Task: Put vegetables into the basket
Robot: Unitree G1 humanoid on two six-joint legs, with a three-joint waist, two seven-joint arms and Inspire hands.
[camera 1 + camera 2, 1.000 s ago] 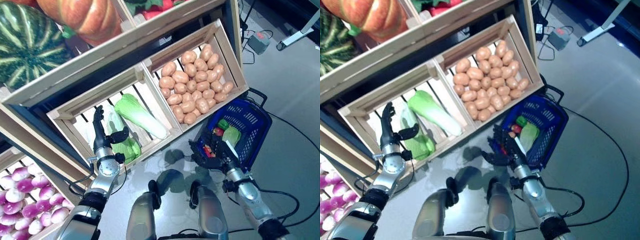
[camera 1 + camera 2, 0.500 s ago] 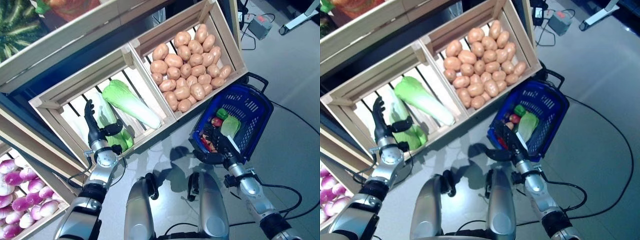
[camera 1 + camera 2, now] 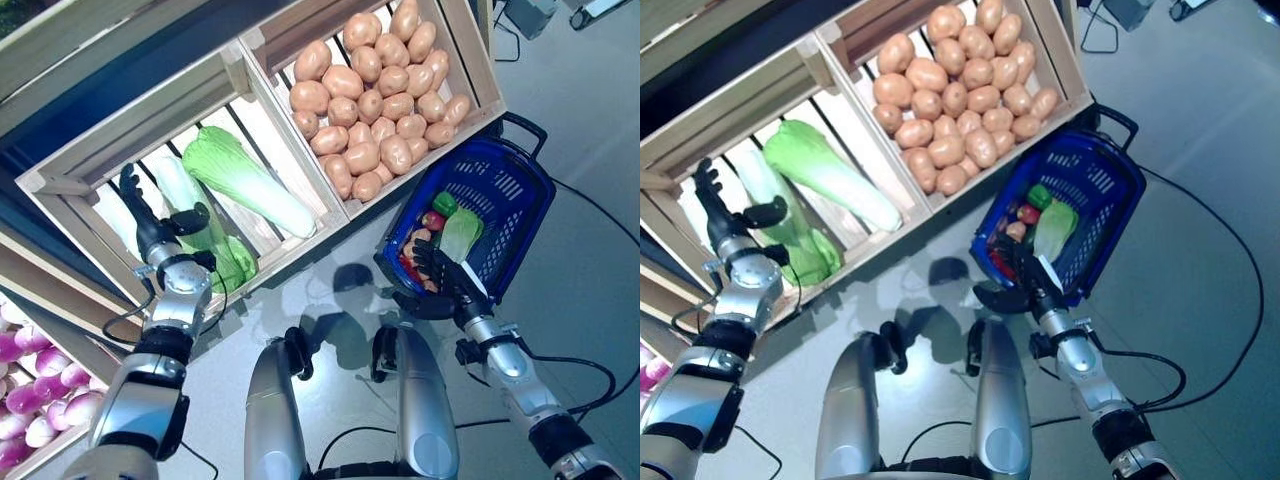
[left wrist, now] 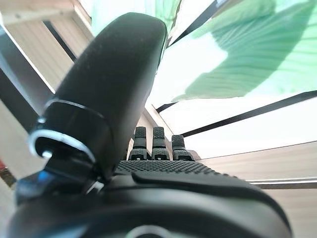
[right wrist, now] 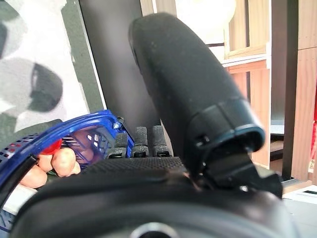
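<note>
Left hand [image 3: 165, 240] has pushed further into the left crate [image 3: 70, 190] since a second ago, fingers straight and spread, thumb above the near cabbage [image 3: 215, 250] but not closed on it (second cabbage [image 3: 245, 180] lies just right of it). Potatoes [image 3: 375, 100] in the right crate untouched. Right hand [image 3: 445, 285] stays at the near rim of the blue basket [image 3: 520, 180], fingers relaxed, holding nothing; basket already carries a few vegetables [image 3: 450, 225], so the next pick looks imminent.

Produce shop, vegetable crates [image 3: 240, 75], shopping basket [image 3: 500, 190]
</note>
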